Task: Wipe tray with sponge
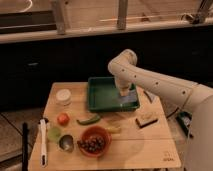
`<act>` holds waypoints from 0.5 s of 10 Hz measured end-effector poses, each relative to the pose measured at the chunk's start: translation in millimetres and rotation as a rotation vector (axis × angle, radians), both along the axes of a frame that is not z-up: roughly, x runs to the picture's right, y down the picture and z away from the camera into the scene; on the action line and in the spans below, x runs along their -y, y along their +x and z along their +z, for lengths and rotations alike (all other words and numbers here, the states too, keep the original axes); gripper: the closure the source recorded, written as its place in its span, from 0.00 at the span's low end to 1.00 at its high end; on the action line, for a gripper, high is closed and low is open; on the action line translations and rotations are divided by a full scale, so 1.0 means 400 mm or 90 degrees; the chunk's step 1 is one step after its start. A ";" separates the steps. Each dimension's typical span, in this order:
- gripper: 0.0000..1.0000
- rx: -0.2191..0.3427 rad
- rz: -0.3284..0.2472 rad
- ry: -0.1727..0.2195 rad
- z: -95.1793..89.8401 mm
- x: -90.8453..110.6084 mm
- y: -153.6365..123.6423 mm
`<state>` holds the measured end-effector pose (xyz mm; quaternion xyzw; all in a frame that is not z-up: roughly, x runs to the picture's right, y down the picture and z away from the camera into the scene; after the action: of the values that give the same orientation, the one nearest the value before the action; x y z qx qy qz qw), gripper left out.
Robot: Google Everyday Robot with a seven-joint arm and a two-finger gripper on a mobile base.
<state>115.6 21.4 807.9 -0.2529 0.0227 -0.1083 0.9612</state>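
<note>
A green tray [102, 95] sits at the back middle of the wooden table [145, 150]. A pale blue sponge [130, 102] hangs from my gripper over the tray's right side. My gripper [123, 92] hangs from the white arm [155, 82], which reaches in from the right. It is above the tray's right side. It holds the sponge.
Left of the tray stands a white jar [63, 96]. In front lie a tomato [63, 119], a green pepper [88, 119], a red bowl of dark fruit [94, 142], a metal cup [66, 143] and a white utensil [43, 142]. A snack bar [146, 119] lies at the right.
</note>
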 end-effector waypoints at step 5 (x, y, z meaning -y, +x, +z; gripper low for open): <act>0.99 0.015 0.003 -0.003 0.049 0.028 0.005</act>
<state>117.4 10.4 827.3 -0.2535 0.0104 -0.1095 0.9611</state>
